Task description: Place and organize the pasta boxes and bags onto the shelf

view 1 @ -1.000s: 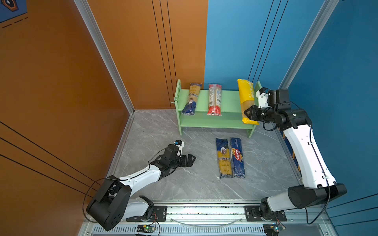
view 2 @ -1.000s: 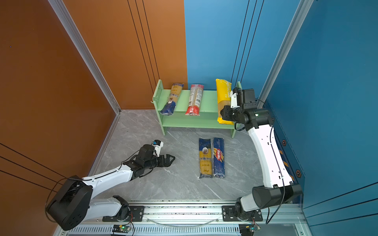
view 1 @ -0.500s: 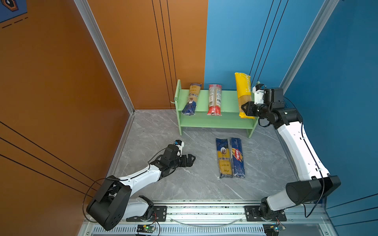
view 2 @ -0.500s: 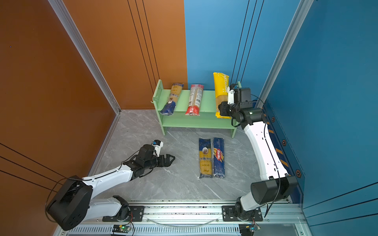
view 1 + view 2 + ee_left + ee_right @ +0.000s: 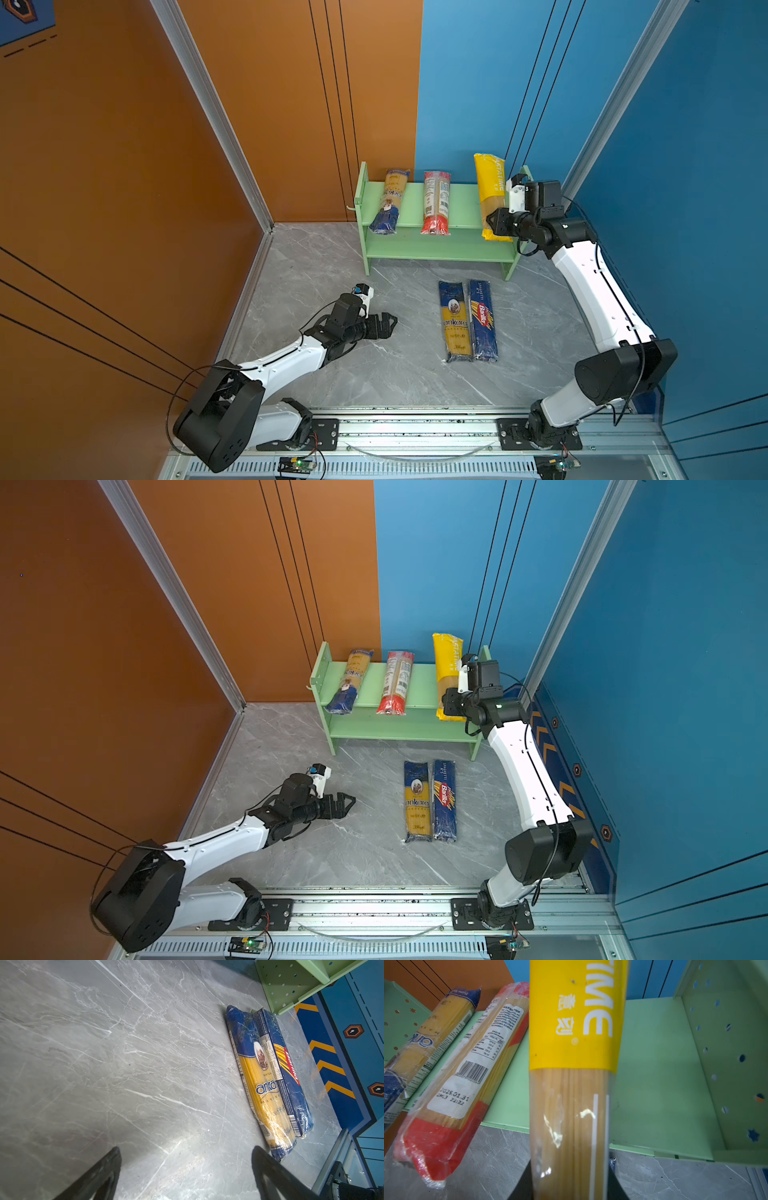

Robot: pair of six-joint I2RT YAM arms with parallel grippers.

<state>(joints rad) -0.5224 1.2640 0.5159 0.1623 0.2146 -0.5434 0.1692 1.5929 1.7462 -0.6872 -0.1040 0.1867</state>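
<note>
- The right gripper (image 5: 498, 222) is pinching the near end of the yellow bag (image 5: 490, 187). Its jaws are closed most of the way on the clear part where the noodles are showing.
- The yellow bag is sitting over the top board of the green shelf (image 5: 461, 199), close to the shelf's right wall. I cannot tell if it is lying flat on the board.
- A blue-and-yellow bag (image 5: 390, 199) and a red-ended bag (image 5: 436, 201) are lying on that top board, both poking out over the front edge.
- The left gripper (image 5: 388, 326) is hanging low over the gray table (image 5: 332, 270), wide open and holding nothing.
- A second blue-and-yellow bag (image 5: 456, 320) and a dark blue pack (image 5: 482, 320) are lying side by side on the table, touching, in front of the shelf.
- The bags are looking light, long and stiff. The dry noodles inside are probably snapping easily, and the shiny plastic is looking slippery.
- Grabbing across the narrow way near the middle is looking best, so a long bag is not tipping.
</note>
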